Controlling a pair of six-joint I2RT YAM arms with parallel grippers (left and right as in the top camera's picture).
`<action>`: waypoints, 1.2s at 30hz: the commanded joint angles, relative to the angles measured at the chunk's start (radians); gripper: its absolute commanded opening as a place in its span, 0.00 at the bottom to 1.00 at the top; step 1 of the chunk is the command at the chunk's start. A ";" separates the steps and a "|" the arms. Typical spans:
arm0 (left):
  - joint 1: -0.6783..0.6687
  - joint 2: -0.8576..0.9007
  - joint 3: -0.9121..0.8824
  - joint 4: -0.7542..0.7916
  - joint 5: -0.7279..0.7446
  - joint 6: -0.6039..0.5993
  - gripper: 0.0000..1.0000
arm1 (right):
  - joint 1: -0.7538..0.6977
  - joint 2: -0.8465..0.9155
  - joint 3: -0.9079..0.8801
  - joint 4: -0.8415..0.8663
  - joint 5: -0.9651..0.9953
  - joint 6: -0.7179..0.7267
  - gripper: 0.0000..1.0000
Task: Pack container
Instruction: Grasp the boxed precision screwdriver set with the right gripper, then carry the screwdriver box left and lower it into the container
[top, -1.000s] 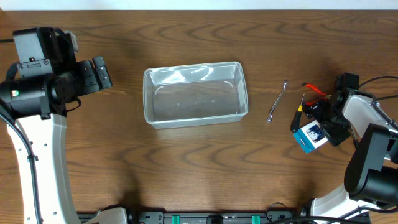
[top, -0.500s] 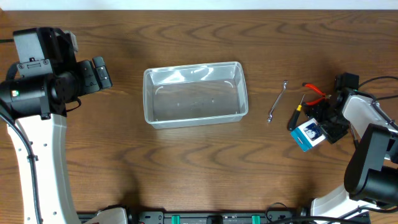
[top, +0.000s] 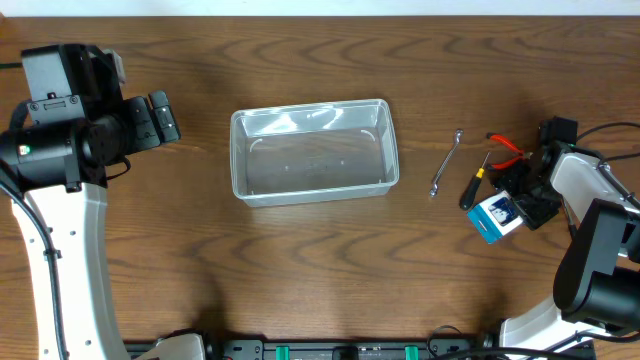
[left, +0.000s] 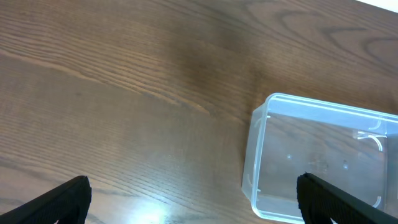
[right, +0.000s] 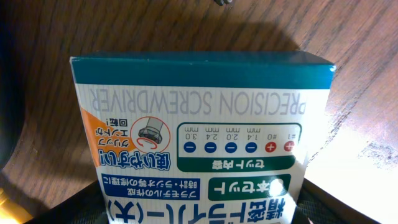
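Overhead, going left to right: one left gripper (top: 168, 117) hangs over the wooden table (top: 300, 270), jaws spread wide. The left wrist view shows only its two fingertips (left: 62, 200), cut off at the bottom corners. One clear container (top: 315, 160) sits mid-table, its right end cropped in that wrist view. Further right lie one slim wrench (top: 446, 163), one screwdriver (top: 472, 188) with a black and yellow handle, and one red-handled tool (top: 506, 146) partly hidden by the arm. One blue-and-white screwdriver box (top: 497, 214) sits between the fingers of the right gripper (right: 199, 208); they press it.
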 joint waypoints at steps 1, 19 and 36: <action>0.000 0.004 0.005 -0.003 -0.005 -0.004 0.98 | 0.008 0.035 -0.040 -0.012 0.034 -0.011 0.64; 0.000 0.004 0.005 -0.003 -0.005 -0.004 0.98 | 0.080 -0.236 0.203 -0.144 0.013 -0.271 0.10; 0.004 0.005 -0.006 -0.021 -0.102 0.009 0.98 | 0.645 -0.251 0.607 0.007 -0.266 -1.225 0.01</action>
